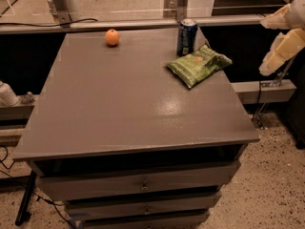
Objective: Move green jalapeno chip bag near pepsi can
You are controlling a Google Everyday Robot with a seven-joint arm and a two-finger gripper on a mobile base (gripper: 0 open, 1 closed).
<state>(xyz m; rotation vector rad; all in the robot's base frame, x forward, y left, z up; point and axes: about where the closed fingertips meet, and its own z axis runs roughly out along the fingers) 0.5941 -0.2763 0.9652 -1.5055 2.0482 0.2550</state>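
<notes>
The green jalapeno chip bag lies flat on the grey table near its far right edge. The pepsi can stands upright just behind the bag, almost touching its far left corner. My gripper hangs off the table's right side, to the right of the bag and apart from it. Its cream fingers are spread and hold nothing.
A round orange fruit sits at the far middle of the table. A rail runs behind the table, with metal posts behind it. Drawers are below the table top. The speckled floor lies to the right.
</notes>
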